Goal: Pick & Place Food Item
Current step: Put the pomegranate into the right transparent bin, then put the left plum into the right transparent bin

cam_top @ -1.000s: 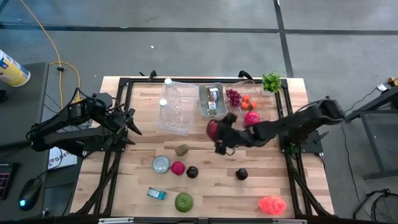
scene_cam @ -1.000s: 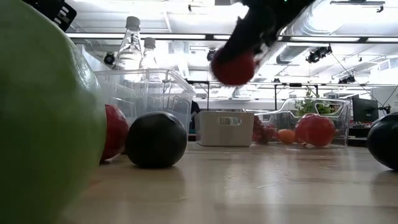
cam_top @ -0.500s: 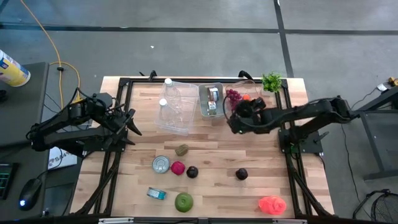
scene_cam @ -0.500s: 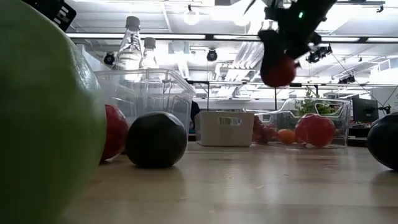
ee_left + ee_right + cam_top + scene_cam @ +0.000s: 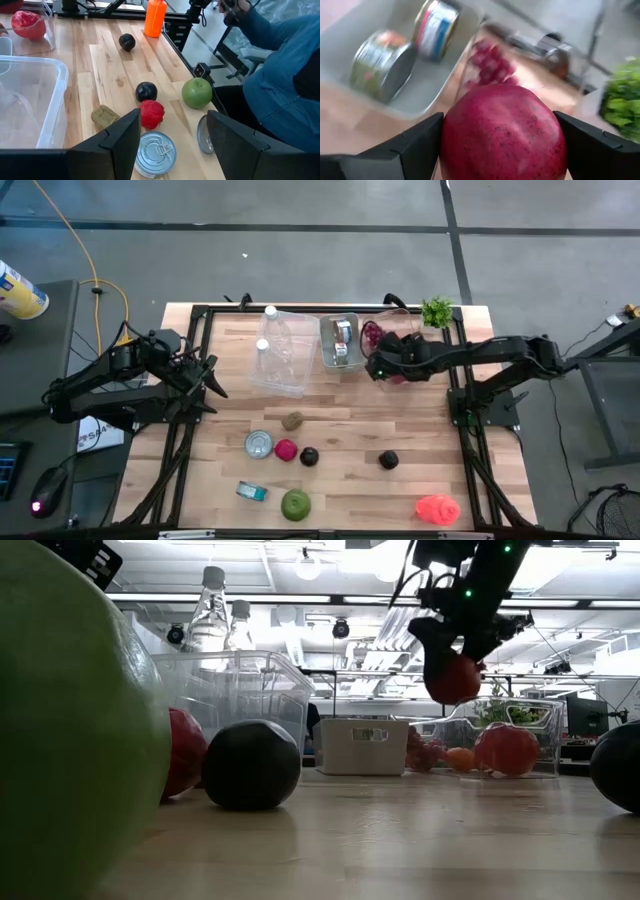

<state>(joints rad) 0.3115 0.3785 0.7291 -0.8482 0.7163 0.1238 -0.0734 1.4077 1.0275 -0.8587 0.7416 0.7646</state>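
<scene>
Deep red and rind-skinned, the pomegranate (image 5: 503,131) sits clamped in the right pincer (image 5: 503,150), a finger pressed to each flank, held in the air above the clear produce bin (image 5: 410,352) at the worktop's (image 5: 340,470) far edge. It looks firm, round and fairly heavy, its smooth rind likely to slip, so a grip across its widest girth seems safest. Below it lie red grapes (image 5: 490,65); beside them a grey tray (image 5: 395,95) holds two cans (image 5: 382,62). Leafy greens (image 5: 622,100) stand further off. The left pincer (image 5: 170,142) waits partly open at the worktop's left edge.
</scene>
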